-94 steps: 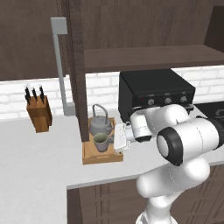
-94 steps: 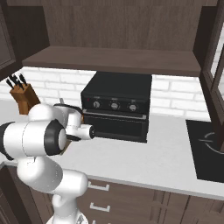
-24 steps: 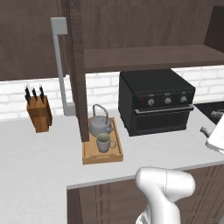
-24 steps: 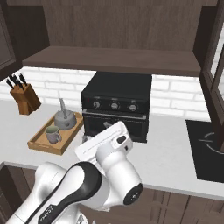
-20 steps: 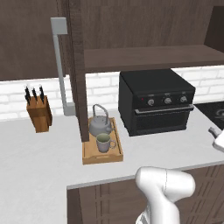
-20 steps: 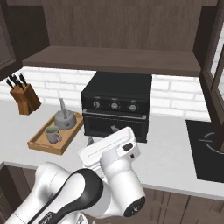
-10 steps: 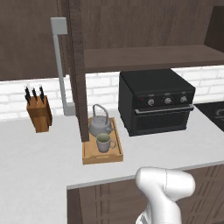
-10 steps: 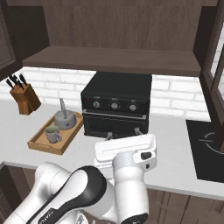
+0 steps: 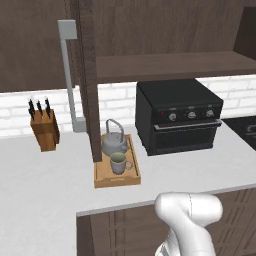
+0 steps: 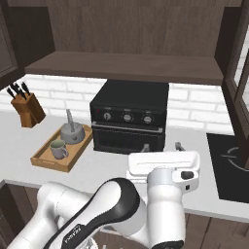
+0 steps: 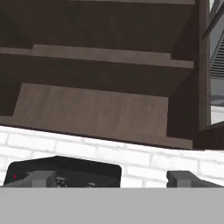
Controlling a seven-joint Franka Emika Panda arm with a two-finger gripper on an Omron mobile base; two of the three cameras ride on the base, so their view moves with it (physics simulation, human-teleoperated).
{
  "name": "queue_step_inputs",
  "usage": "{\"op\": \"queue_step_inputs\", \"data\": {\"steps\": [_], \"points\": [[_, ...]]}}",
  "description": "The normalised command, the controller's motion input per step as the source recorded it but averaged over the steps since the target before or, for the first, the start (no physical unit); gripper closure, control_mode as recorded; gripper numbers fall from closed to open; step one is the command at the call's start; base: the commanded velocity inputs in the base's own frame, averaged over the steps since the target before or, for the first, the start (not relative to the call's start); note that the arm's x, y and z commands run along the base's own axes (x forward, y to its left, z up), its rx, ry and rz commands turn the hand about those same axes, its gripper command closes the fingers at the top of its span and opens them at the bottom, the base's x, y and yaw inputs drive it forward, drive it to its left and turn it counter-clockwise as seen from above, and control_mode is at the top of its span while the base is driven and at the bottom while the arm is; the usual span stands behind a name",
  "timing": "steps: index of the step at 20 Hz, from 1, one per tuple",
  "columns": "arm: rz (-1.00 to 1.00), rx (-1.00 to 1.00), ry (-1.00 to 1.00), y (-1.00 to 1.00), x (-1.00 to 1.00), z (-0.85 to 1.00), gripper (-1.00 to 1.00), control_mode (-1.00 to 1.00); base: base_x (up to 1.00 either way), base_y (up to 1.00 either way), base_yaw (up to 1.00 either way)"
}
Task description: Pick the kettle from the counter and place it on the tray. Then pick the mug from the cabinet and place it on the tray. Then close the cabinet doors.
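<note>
**Kettle and mug share the tray as the cabinet stands open**

The grey kettle and the pale mug sit together on the wooden tray on the light counter, the kettle at the tray's far end by the brick wall, the mug just in front of it and nearer the counter's edge. The tray lies just left of a black countertop oven and well apart from a knife block standing by the wall at the far left. Seen from the right base camera, the kettle and mug keep the same order on the tray. Above, the dark wood cabinet shows its bare shelf, and one of the cabinet doors stands swung out, edge-on above the tray, its long grey bar handle hanging beside it. A second glass-paned door stands open at the right. The white arm's gripper hovers over the counter in front of the oven, fingers spread wide and holding nothing; from the hand camera the two dark fingertips stand far apart, looking up at the cabinet shelf above the oven
</note>
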Motion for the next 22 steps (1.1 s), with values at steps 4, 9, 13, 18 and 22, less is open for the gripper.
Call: {"op": "queue_step_inputs", "data": {"steps": [4,9,13,18,22], "points": [[0.0,0.0,0.0,-0.3,0.0,-0.08,-1.0,-1.0,0.0,0.0,0.0],[0.0,0.0,0.0,-0.35,0.04,-0.02,-1.0,-1.0,0.0,0.0,0.0],[0.0,0.01,-0.03,-0.52,0.12,-0.05,-1.0,-1.0,0.0,0.0,0.0],[0.0,0.02,0.0,-0.52,0.14,-0.02,-1.0,-1.0,0.0,0.0,0.0],[0.0,0.0,0.0,-0.42,0.13,-0.01,-1.0,-1.0,0.0,0.0,0.0]]}}
